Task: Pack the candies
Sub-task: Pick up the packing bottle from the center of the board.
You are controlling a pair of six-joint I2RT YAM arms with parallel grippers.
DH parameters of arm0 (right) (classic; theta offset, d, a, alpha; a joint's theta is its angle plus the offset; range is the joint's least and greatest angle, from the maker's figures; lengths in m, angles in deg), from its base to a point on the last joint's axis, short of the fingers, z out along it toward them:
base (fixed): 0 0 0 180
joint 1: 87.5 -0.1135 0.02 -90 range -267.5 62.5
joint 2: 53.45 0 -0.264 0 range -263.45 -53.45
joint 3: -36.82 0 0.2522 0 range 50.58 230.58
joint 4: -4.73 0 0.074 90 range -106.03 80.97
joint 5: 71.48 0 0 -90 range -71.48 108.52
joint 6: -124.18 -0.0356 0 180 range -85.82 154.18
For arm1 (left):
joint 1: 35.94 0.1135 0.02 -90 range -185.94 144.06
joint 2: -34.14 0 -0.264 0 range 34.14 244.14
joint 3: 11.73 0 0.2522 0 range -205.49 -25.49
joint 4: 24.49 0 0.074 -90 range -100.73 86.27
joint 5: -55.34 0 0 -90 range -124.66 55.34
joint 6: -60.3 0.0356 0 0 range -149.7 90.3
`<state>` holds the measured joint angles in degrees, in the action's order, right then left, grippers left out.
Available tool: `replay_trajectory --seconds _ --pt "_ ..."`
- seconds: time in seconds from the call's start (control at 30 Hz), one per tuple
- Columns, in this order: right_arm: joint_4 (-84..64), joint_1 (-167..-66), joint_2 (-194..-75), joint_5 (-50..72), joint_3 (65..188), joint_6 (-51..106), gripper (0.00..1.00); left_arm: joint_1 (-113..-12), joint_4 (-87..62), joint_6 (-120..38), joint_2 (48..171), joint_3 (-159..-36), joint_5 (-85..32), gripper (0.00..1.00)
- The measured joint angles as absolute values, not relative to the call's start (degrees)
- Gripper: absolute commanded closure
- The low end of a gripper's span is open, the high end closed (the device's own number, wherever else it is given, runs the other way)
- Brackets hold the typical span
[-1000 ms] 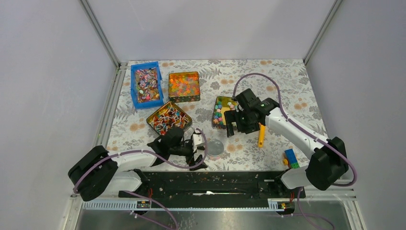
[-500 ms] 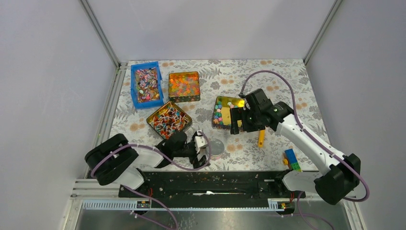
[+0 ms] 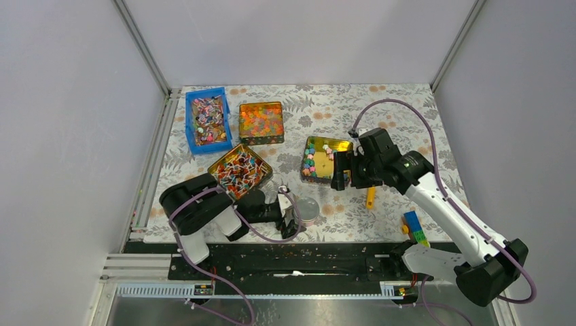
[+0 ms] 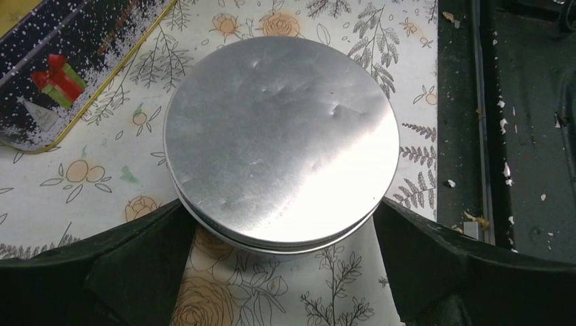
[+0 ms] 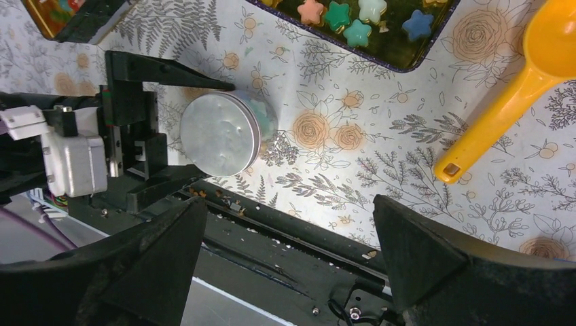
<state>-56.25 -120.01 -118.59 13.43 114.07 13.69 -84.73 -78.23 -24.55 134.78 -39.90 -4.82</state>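
The candies are small pastel stars lying in a gold-floored tin at mid-table; several stars show at the top of the right wrist view. A round silver tin with its lid on stands near the front edge. My left gripper is open and low, its fingers flanking the near rim of the silver tin. My right gripper hangs open beside the candy tin's right side, nothing between its fingers. A yellow scoop lies on the cloth just right of it.
A tin of red-white-blue wrapped sweets, a tin of glossy orange beads and a blue tray of mixed sweets stand at the left and back. A stack of coloured bricks sits front right. The black rail runs along the near edge.
My left gripper slid right until its fingers came alongside the silver tin, the arm folding in behind it. My right gripper shifted slightly right, off the candy tin.
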Motion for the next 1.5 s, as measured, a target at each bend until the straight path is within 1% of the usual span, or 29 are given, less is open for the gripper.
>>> replay_trajectory --seconds 0.13,0.27,0.47,0.6,0.7,0.77,0.93,1.1,1.27,1.5 --pt "-56.58 -119.99 -116.69 13.59 114.57 13.21 0.0 -84.73 -84.75 -25.93 138.93 -39.9 -3.85 0.01" --pt "-56.71 -119.97 -115.73 14.66 116.36 12.94 0.0 -84.78 -88.16 -26.65 141.29 -40.17 -2.8 0.01" --pt "-56.74 -119.95 -115.62 15.01 118.05 12.86 0.01 -85.3 -89.88 -26.82 143.85 -42.02 -1.32 0.01" --pt "-56.82 -119.93 -115.62 15.03 118.29 12.66 0.0 -85.72 -90.71 -26.8 145.56 -43.51 -0.66 0.04" --pt "-56.85 -119.93 -115.64 15.03 118.35 12.33 0.0 -85.76 -91.33 -26.76 146.04 -43.66 -0.64 0.1" --pt "-56.89 -119.93 -115.64 15.03 118.44 12.24 0.0 -85.76 -91.41 -26.78 146.15 -43.73 -0.64 0.17" --pt "-56.98 -119.9 -115.64 15.07 118.61 11.57 0.0 -85.76 -91.59 -26.76 146.39 -43.97 -0.36 0.31" --pt "-57.0 -119.9 -115.64 15.71 118.61 10.89 0.0 -85.76 -91.15 -26.76 146.26 -44.25 -0.09 0.37" --pt "-57.0 -119.9 -115.62 16.04 118.61 10.12 0.0 -85.87 -83.89 -26.74 141.29 -44.28 -0.07 0.37" --pt "-56.93 -119.9 -115.44 15.53 118.61 9.64 0.0 -85.52 -66.28 -23.96 125.25 -48.67 -0.16 0.38"
